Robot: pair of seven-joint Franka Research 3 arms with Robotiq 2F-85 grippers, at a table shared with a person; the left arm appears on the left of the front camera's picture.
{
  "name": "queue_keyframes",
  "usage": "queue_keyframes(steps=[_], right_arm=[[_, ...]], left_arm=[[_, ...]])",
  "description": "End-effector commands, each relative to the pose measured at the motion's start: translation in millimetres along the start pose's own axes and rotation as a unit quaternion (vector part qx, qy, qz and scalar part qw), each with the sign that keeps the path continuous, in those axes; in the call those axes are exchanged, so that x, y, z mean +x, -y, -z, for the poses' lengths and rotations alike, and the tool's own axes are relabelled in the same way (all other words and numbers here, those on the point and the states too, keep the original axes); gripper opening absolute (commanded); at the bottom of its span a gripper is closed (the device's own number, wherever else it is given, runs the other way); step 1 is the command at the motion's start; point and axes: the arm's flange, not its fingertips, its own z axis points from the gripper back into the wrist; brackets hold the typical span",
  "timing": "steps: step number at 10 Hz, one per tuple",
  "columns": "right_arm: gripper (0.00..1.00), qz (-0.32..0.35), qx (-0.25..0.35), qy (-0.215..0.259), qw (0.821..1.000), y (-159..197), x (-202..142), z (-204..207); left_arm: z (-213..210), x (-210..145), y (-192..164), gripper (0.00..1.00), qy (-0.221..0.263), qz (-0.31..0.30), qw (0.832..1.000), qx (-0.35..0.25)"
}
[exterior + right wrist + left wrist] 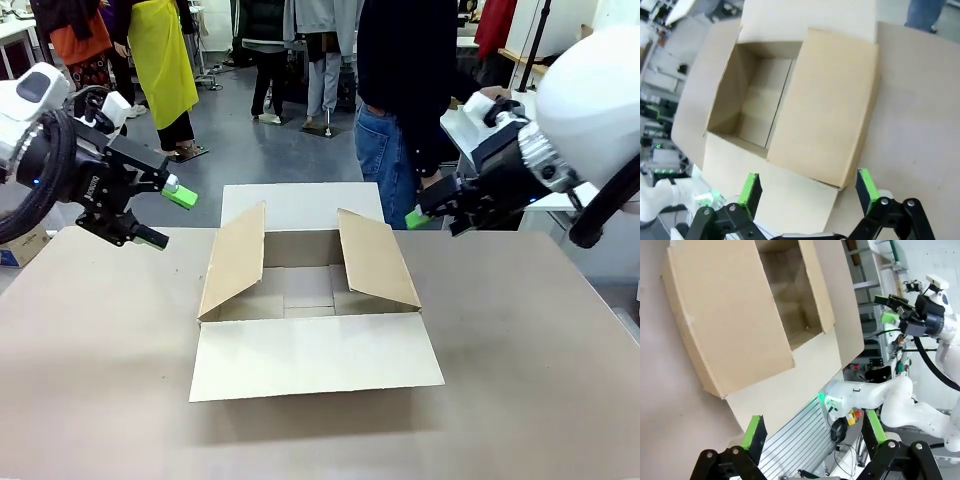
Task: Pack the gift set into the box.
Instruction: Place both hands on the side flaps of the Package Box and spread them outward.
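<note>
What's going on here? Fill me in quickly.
An open box sits on the table, flaps open, its inside bare. The left end effector and right end effector hang open at either side above the table, holding nothing. A person stands at the far edge.

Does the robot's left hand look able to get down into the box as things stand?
Probably, though tightly. The left hand hovers open beside the box with nothing between them, but both side flaps lean in over the opening, leaving only a gap in the middle.
</note>
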Motion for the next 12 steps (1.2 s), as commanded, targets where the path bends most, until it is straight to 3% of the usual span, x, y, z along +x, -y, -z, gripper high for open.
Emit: queue_keyframes(steps=[1,3,4,7,8,12], right_arm=[[1.0,-0.02,0.0,-0.026,0.999,-17.9,15.7,9.0],[1.0,0.008,-0.027,-0.007,1.0,-22.2,19.7,15.8],[1.0,-0.028,0.001,-0.024,0.999,-20.8,5.4,14.7],[1.0,-0.028,0.001,-0.024,0.999,-20.8,5.4,14.7],[1.0,-0.028,0.001,-0.024,0.999,-20.8,5.4,14.7],[1.0,-0.028,0.001,-0.024,0.999,-20.8,5.4,14.7]], left_arm=[[21.2,22.1,31.1,1.0,-0.026,0.004,0.998,0.062],[41.0,46.1,55.8,1.0,-0.042,-0.002,0.991,0.127],[54.5,55.4,62.8,1.0,-0.053,-0.009,0.986,0.155],[102.2,77.9,89.1,1.0,-0.072,-0.016,0.966,0.246],[117.4,86.4,93.9,1.0,-0.099,-0.023,0.957,0.27],[169.0,108.7,80.3,1.0,-0.059,-0.059,0.901,0.425]])
